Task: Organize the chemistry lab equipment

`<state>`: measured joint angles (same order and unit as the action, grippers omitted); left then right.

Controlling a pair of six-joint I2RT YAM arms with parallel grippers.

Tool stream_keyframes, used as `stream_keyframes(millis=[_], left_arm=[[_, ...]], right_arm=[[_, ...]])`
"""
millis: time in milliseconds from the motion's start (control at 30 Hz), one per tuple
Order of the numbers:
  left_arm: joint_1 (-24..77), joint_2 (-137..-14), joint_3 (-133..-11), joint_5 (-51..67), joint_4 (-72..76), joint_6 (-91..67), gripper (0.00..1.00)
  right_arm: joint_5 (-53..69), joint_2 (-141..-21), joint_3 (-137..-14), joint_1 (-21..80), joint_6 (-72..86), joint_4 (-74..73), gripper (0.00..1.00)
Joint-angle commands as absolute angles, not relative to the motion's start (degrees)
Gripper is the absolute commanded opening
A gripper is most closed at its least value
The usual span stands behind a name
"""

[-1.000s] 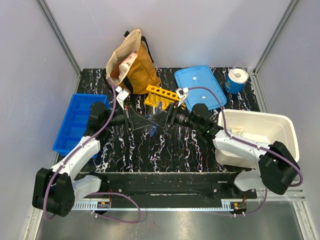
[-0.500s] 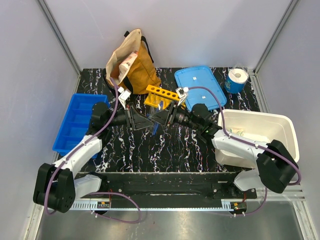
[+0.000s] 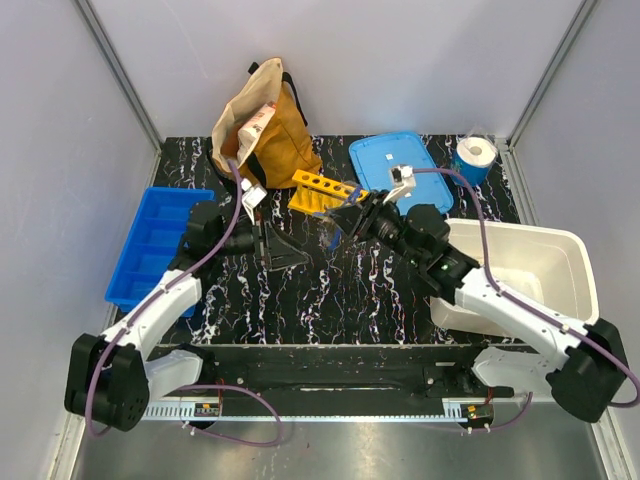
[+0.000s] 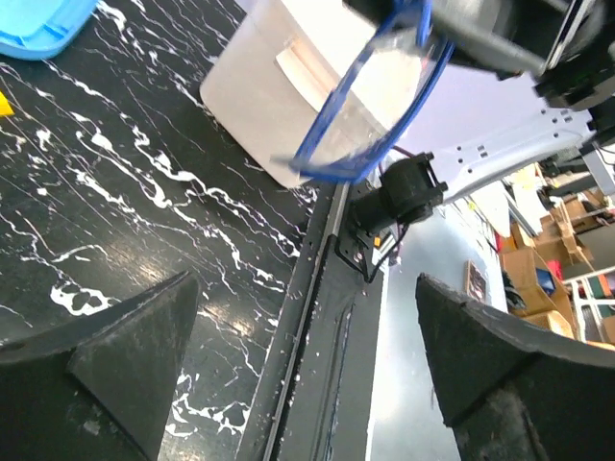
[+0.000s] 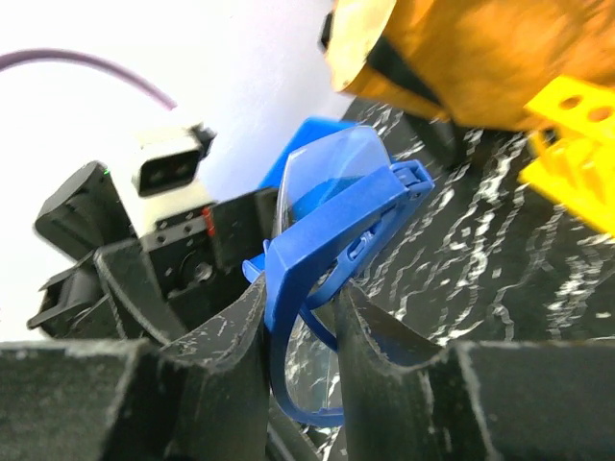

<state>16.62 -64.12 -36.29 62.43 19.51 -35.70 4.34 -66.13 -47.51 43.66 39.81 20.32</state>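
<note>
While clamping goggles (image 5: 332,216), right hand (image 5: 303,300) moves away from the left.

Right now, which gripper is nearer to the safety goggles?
Right. The right gripper clamps the safety goggles by their blue frame between its fingers; the left gripper faces them with jaws open, apart from them.

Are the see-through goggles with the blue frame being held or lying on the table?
Held: the right pincer is shut on the blue-framed clear goggles, squeezing the frame from both sides.
</note>
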Motion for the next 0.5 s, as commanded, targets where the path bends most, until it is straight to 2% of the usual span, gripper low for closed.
stream_keyframes(millis=[0,67,133,300,467], left_arm=[[16.96,-60.39,-42.88,56.89,2.24,-18.32,0.99],[17.05,-58.98,-45.69,48.30,-8.83,-10.14,0.99],[17.23,-57.05,-46.49,41.25,-13.60,-6.87,0.99],[17.31,-53.88,-47.37,28.32,-19.33,-7.20,0.99],[17.31,-53.44,-49.48,20.49,-23.72,-7.30,0.99]], right_arm=[[-3.52,-62.50,-55.36,39.83,30.94,6.36,0.34],[-2.73,-60.65,-56.68,35.44,30.76,2.39,0.35],[-2.98,-58.11,-57.82,31.13,30.76,-3.48,0.35],[-13.16,-53.88,-62.92,23.65,28.65,-21.94,0.35],[-20.56,-50.02,-63.90,19.26,28.39,-31.80,0.35]])
